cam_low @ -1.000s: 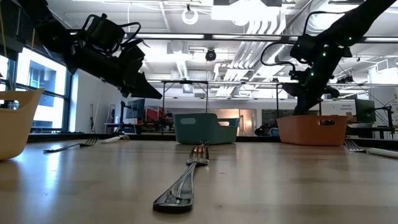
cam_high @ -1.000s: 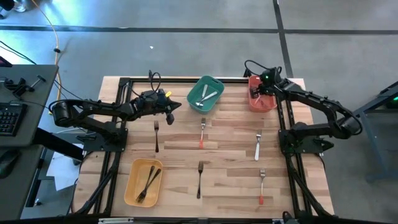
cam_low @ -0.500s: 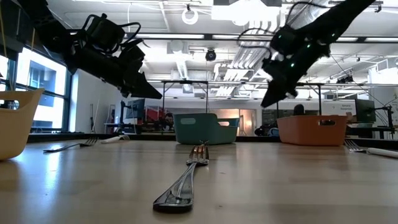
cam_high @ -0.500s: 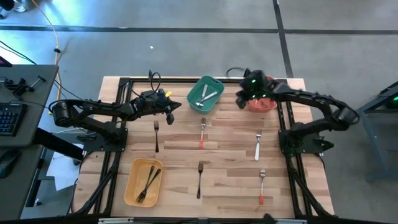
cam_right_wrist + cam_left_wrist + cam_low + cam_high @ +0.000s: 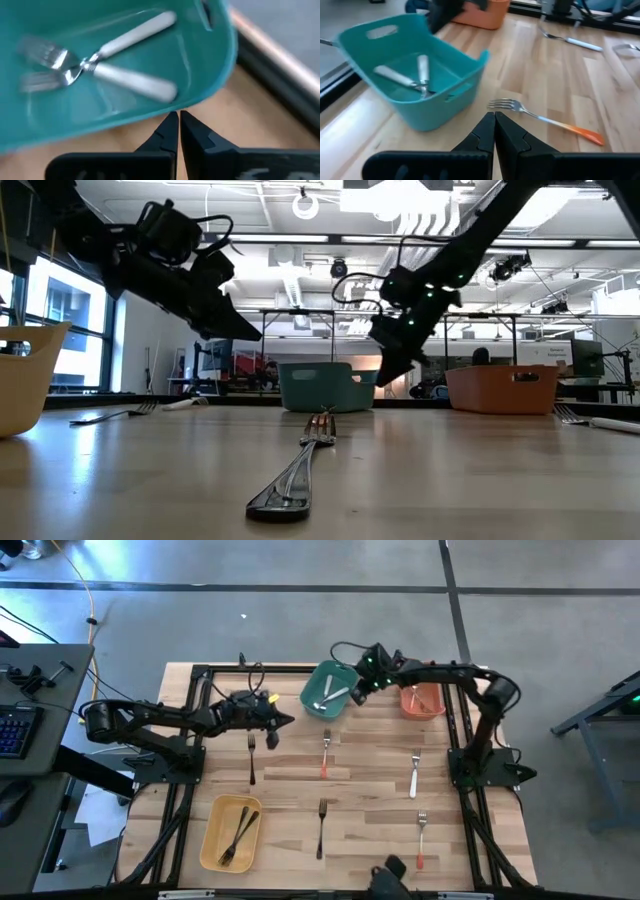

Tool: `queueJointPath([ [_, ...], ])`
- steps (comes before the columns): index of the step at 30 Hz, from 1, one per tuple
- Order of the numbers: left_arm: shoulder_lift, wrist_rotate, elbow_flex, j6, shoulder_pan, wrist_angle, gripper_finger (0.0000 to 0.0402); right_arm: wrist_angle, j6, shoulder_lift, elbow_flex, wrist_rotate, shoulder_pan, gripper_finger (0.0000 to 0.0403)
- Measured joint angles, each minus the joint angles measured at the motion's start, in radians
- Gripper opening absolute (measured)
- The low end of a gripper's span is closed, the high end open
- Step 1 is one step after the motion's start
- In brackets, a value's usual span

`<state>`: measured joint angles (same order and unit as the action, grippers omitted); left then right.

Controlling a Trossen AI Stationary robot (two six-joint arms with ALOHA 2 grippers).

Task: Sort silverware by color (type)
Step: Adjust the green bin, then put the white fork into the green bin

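Two white-handled forks (image 5: 334, 694) lie crossed inside the green bin (image 5: 318, 679), clear in the right wrist view (image 5: 125, 55). On the table lie two black forks (image 5: 251, 758) (image 5: 321, 827), two red-handled forks (image 5: 326, 752) (image 5: 421, 838) and a white-handled fork (image 5: 415, 775). Two black forks (image 5: 239, 829) rest in the yellow bin (image 5: 212, 840). My right gripper (image 5: 358, 691) (image 5: 175, 116) hovers shut just outside the green bin's right rim. My left gripper (image 5: 279, 722) (image 5: 494, 116) is shut in the air left of that bin, pointing toward the near red-handled fork (image 5: 545, 120).
The red bin (image 5: 422, 700) stands at the far right, behind the right arm. Black frame rails run along the table's left, right and far edges. Bare wood lies between the scattered forks in the table's middle.
My right gripper has moved away from the red bin and swung toward the table's left, stopping low beside the green bin's right rim. Forks and bins have stayed where they were.
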<state>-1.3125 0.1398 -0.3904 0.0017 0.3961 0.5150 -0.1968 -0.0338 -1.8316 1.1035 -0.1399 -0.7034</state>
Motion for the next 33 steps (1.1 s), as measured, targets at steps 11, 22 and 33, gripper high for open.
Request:
queueJointPath([
  [11,0.000,-0.056,0.000,0.002,-0.029,-0.009,0.0000,-0.028,0.120,-0.042,0.218,0.061,-0.022,0.0000],
  [22,0.015,-0.223,-0.035,-0.120,-0.009,-0.149,0.0000,-0.113,0.230,-0.006,0.166,0.006,-0.002,0.0000],
  [33,0.111,-0.484,-0.186,-0.358,0.011,-0.775,0.0037,0.158,0.171,0.365,-0.238,-0.042,-0.004,0.0000],
])
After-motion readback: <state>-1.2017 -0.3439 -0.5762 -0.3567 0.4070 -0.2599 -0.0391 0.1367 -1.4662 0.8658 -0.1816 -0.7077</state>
